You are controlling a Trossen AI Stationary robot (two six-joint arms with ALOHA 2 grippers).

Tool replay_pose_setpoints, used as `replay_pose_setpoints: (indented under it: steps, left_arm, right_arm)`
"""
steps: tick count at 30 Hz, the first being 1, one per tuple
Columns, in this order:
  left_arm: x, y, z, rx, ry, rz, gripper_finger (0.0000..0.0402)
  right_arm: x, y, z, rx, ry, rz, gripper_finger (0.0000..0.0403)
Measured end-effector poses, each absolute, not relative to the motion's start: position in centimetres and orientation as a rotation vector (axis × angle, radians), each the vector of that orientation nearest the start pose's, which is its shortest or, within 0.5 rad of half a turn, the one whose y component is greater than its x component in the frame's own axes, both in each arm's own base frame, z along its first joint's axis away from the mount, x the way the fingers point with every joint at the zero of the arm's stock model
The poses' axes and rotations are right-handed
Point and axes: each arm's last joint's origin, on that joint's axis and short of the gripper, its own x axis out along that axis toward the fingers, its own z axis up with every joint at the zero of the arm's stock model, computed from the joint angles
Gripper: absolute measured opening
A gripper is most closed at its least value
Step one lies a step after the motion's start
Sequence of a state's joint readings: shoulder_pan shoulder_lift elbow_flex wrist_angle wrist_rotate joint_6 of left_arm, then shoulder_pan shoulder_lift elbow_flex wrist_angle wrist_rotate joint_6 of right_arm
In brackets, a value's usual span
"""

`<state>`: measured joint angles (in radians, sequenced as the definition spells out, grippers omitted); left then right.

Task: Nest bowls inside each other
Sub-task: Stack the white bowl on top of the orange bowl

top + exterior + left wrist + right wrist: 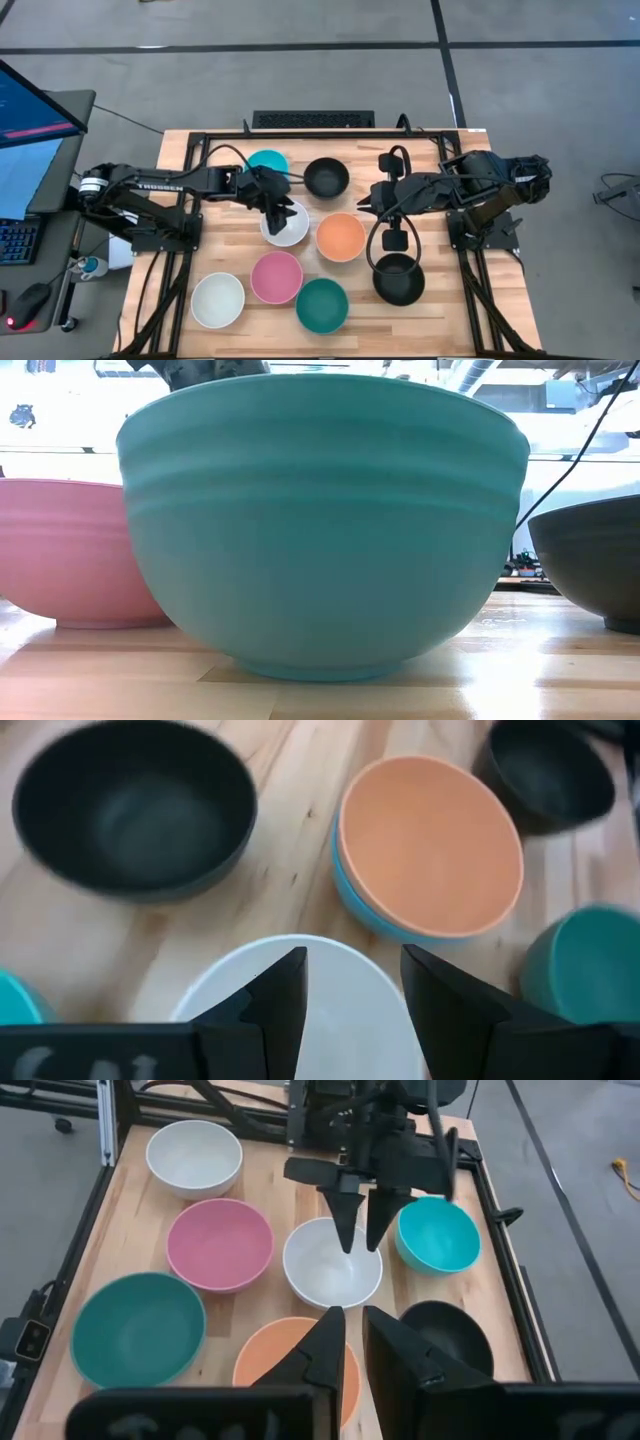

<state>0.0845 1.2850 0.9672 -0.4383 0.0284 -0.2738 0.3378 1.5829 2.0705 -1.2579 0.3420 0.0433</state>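
Note:
My left gripper (286, 214) is open and points down over the inside of a white bowl (285, 228) at mid-table; its fingers (347, 1220) show above that bowl (330, 1270), and I see no touch. An orange bowl (430, 845) sits nested in a cyan-blue bowl (345, 890) to its right. My right gripper (366, 203) hovers empty beside the orange bowl (341, 237), its fingers almost together. A cyan bowl (268, 161) and a black bowl (326, 177) stand farther back. Pink (276, 277), white (218, 300), dark teal (322, 306) and black (399, 279) bowls stand near the front.
All bowls but the orange one rest upright on their bases on the wooden table (230, 245). The dark teal bowl (320, 530) fills the low view, with the pink bowl (60, 550) and the black bowl (590, 560) beside it. Black frame rails (180, 150) run along the table's sides and back.

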Motion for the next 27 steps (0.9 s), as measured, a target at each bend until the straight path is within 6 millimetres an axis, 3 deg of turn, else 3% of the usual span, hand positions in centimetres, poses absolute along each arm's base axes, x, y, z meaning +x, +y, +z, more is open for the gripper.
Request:
replay_pose_setpoints:
  steps: [5, 16, 21, 27]
  left_arm:
    - [26.6, 2.2, 27.1, -0.257, 0.745, 0.154, 0.0153]
    - [26.6, 2.7, 26.9, -0.226, 0.739, 0.338, 0.0153]
    - [27.2, 2.4, 25.7, -0.207, 0.817, 0.19, 0.0153]
    - [28.4, 1.4, 22.2, -0.246, 1.012, 0.032, 0.0153]
  right_arm:
    - [26.7, 8.4, 46.9, -0.221, 0.726, -0.018, 0.0064]
    - [26.8, 8.0, 46.9, -0.228, 0.727, -0.025, 0.0064]
    - [26.9, 8.0, 46.9, -0.228, 0.727, -0.025, 0.0064]
    - [26.8, 8.0, 46.8, -0.231, 0.737, -0.026, 0.0064]
